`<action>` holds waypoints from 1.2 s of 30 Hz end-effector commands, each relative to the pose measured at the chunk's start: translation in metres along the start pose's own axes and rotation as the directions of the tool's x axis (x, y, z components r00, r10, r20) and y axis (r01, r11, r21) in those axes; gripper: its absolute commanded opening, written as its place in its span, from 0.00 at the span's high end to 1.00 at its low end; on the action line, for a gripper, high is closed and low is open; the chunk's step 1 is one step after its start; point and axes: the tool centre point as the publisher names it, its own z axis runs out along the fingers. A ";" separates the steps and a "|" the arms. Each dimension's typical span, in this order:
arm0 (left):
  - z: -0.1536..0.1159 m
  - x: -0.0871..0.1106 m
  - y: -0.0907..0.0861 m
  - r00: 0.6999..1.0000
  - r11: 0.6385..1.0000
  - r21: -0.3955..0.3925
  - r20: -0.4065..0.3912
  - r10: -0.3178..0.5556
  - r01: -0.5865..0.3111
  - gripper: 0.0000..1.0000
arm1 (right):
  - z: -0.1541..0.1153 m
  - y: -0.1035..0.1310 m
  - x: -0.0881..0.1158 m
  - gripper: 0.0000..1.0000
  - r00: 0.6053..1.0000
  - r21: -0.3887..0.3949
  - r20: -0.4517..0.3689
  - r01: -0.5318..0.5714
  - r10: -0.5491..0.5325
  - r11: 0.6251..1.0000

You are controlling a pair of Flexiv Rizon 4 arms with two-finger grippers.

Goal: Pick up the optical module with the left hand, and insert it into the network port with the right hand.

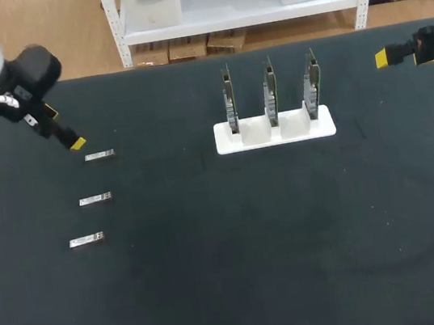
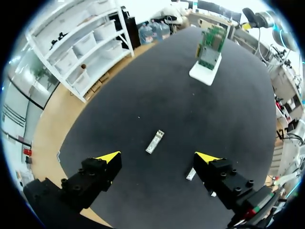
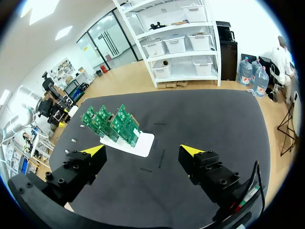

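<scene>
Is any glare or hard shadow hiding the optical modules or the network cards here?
Head view: even light, no glare on the table; the three optical modules stand out bright. Left wrist view: a module ahead of the left gripper shows plainly. Right wrist view: the network cards are evenly lit.

I see the far module [image 1: 99,155], middle module [image 1: 95,199] and near module [image 1: 86,241] in a line on the table [image 1: 218,277] at its left, my left gripper [image 1: 75,143] just behind the far one, the stand [image 1: 274,131] with three cards [image 1: 270,89] upright in it toward the back, and my right gripper [image 1: 381,58] well to its right.
</scene>
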 end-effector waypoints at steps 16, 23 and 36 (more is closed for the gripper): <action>0.002 0.002 -0.010 0.998 0.999 0.046 0.051 -0.021 0.019 0.00 | 0.000 0.001 0.001 0.00 1.000 0.004 0.001 -0.001 0.001 1.000; 0.013 0.007 -0.009 0.994 0.995 0.005 -0.043 0.104 -0.103 0.00 | 0.000 0.001 0.001 0.00 1.000 0.004 0.001 -0.001 0.001 1.000; 0.039 0.012 -0.001 0.949 0.961 0.064 -0.156 0.274 -0.268 0.00 | 0.000 0.001 0.001 0.00 1.000 0.004 0.001 -0.001 0.001 1.000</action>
